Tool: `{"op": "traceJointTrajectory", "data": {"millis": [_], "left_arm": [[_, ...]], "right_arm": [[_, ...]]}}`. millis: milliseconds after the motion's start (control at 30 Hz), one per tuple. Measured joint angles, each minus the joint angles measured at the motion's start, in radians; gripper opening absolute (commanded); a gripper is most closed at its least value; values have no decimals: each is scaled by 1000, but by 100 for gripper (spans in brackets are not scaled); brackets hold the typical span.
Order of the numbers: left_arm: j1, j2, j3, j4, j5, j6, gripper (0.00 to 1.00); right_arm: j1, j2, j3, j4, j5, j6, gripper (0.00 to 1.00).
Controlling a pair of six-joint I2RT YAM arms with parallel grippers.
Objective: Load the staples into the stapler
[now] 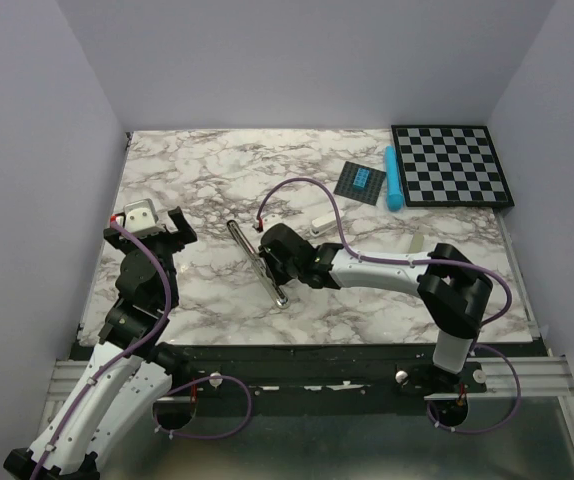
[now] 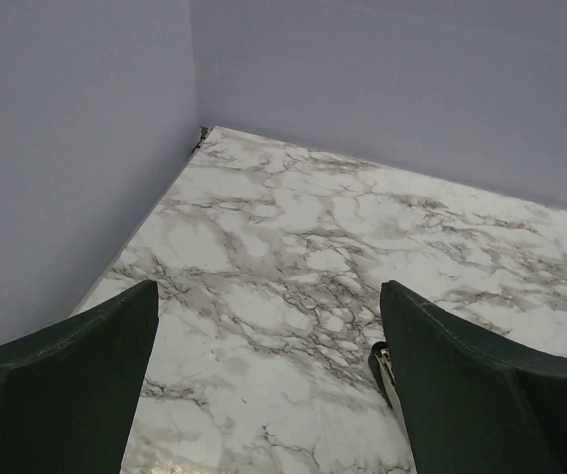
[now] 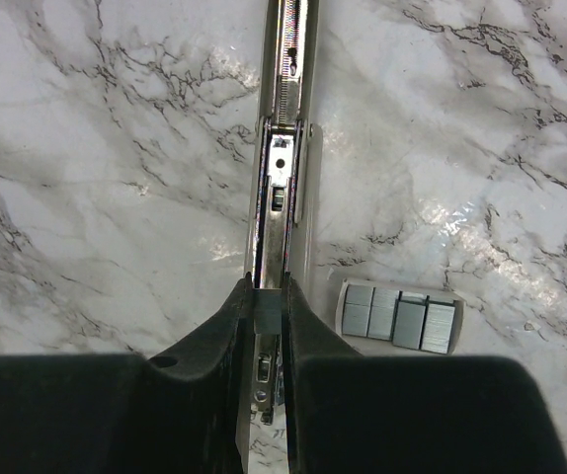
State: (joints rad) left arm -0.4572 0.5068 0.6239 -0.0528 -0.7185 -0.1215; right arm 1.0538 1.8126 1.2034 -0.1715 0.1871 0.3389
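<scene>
The right gripper [image 3: 267, 288] fills the bottom of its own view. It is pinching a little grey strip of staples [image 3: 267, 308] right at the stapler [image 3: 282, 188]. The stapler lies open in the middle of the bench [image 3: 86, 148], long and thin, with its shiny silver channel facing up. That channel is very narrow. If the strip goes in crooked, I think it could jam or drop beside it. Nothing holds the stapler down, so a push could slide it. The left gripper [image 2: 269, 296] is spread wide, far off at the left. A small white box [image 3: 399, 318] with more strips sits just right of the stapler.
</scene>
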Motion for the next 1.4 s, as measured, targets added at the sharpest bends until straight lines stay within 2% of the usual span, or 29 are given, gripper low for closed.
{"op": "traceJointTrajectory", "data": {"millis": [1400], "left_arm": [[6,8,-3,0,1,0,99]], "right_arm": [[7,45,0,-2,0,0,16]]}}
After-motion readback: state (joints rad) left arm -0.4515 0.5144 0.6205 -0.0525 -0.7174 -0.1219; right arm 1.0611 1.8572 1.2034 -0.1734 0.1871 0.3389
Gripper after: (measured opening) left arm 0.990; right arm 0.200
